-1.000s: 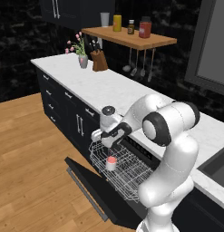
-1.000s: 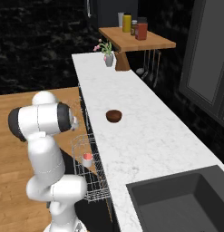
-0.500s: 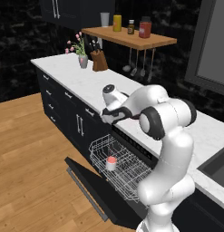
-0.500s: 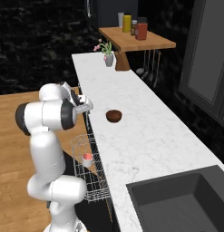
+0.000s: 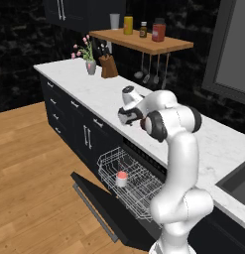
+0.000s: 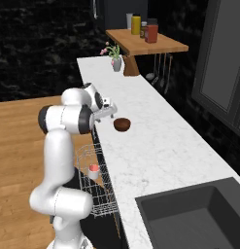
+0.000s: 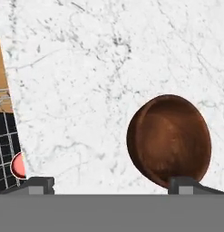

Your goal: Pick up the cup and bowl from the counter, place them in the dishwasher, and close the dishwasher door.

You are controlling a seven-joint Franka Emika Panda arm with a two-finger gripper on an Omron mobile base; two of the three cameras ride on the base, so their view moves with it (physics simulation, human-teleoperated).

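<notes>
The bowl (image 7: 169,139) is sitting upright, mouth up, on the worktop (image 7: 86,68), just beyond the claw (image 7: 111,185), whose jaws are gaping wide and holding nothing.

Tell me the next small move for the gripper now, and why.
Probably shift the gripper sideways toward the bowl and lower onto its rim. The cup already sits in the dishwasher rack, while the bowl is still on the counter. In the hand view the bowl lies off-centre, over one fingertip, and the fingers stand wide apart with nothing between them.

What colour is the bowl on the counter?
Dark reddish-brown, wood-like; the bowl shows best in the hand view.
</notes>
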